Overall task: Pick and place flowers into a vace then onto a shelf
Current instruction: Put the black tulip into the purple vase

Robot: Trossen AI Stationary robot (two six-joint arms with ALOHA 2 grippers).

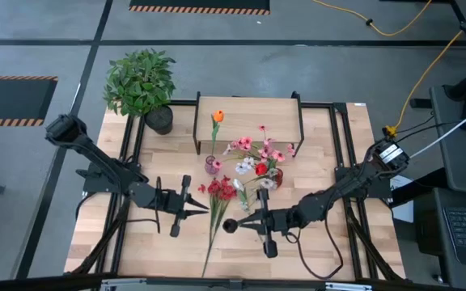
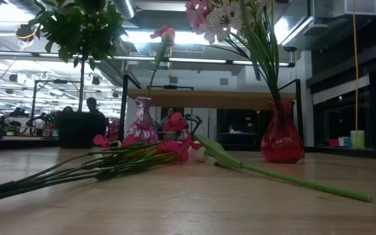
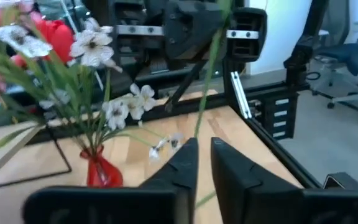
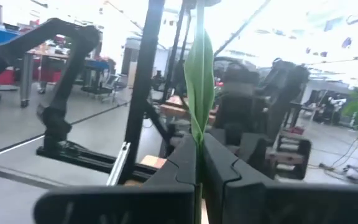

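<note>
A green stem (image 4: 199, 74) was clamped between the right gripper's (image 4: 199, 163) closed fingers, the red vase (image 1: 277, 175) standing just beyond. The left gripper (image 3: 204, 163) was held slightly parted short of the stem, flowers (image 1: 219, 191) lying just ahead; the shelf (image 1: 247, 118) stood farther off.

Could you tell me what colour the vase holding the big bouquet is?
Red glass vase; clearest in the low view.

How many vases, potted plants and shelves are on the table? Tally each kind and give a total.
Vases: 2, a pink vase and a red vase
Potted plants: 1, the potted plant
Shelves: 1, the shelf
Total: 4
</note>
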